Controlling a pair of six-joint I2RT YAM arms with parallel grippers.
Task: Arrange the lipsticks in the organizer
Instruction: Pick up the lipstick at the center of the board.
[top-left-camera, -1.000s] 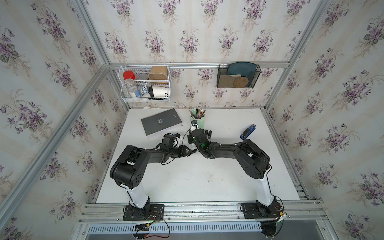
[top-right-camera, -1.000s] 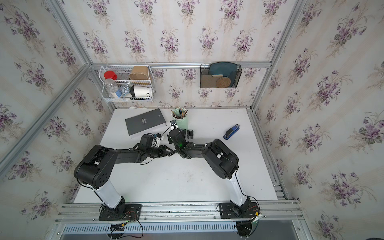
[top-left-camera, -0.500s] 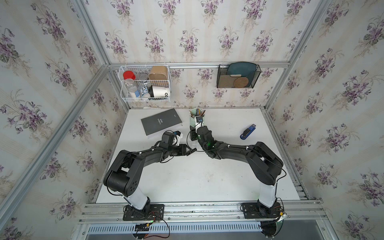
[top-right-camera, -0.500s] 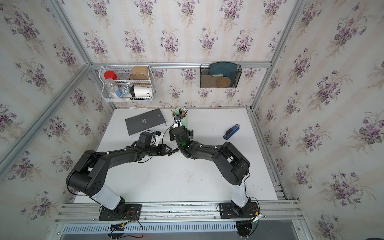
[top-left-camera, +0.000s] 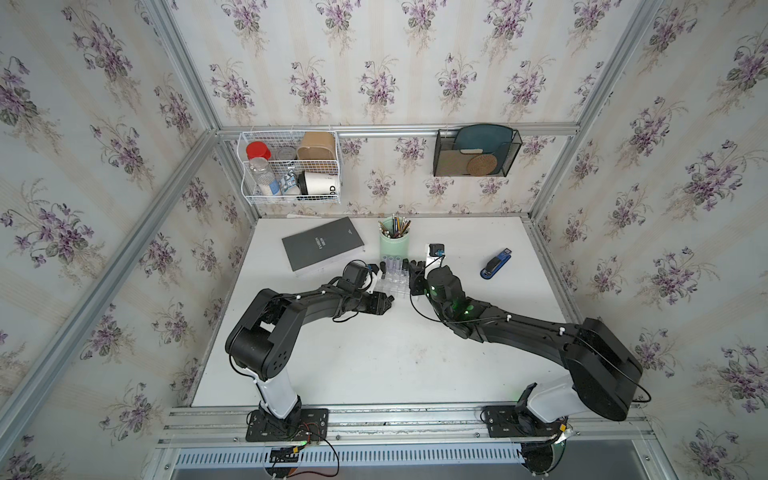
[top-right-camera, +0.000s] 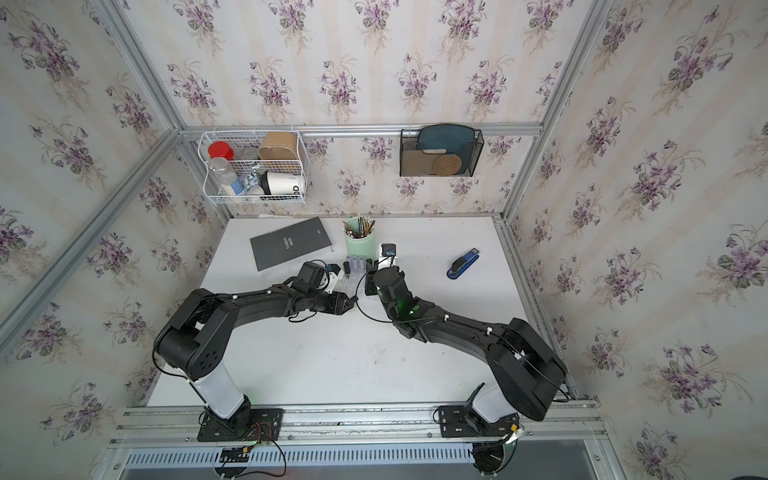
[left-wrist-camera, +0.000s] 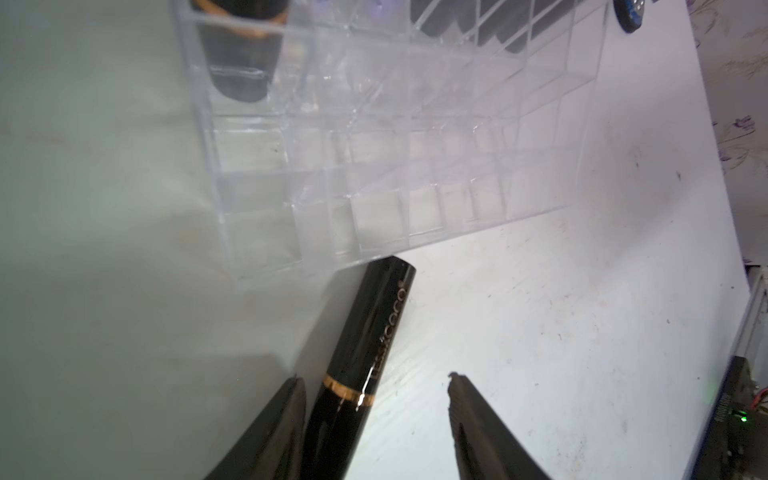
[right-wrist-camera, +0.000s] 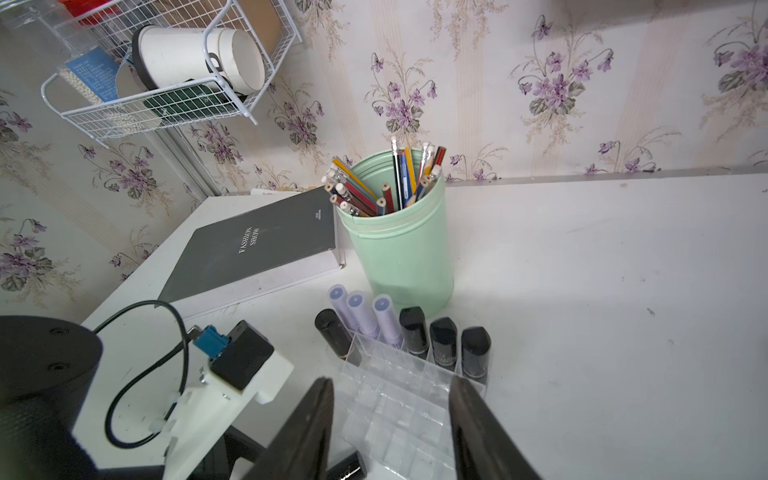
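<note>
Probably light, rigid and slippery, the black lipstick (left-wrist-camera: 365, 345) lying just beside the organizer (left-wrist-camera: 415, 208) sits between the parted left fingers (left-wrist-camera: 272, 434), best pinched mid-barrel; right fingers (right-wrist-camera: 307, 428) also apart

The organizer (top-left-camera: 394, 283) is a clear plastic tray with a grid of square cells. It stands flat on the table, just below frame centre in both top views. Seven lipsticks stand upright in its row nearest the frame top: one black lipstick (right-wrist-camera: 332, 330) at the end, three lilac lipsticks (right-wrist-camera: 358, 309) side by side, then three black lipsticks (right-wrist-camera: 443, 338). The eighth lipstick (left-wrist-camera: 365, 353), glossy black with a gold band, lies on its side on the table, one end at the organizer's opposite wall.
</note>
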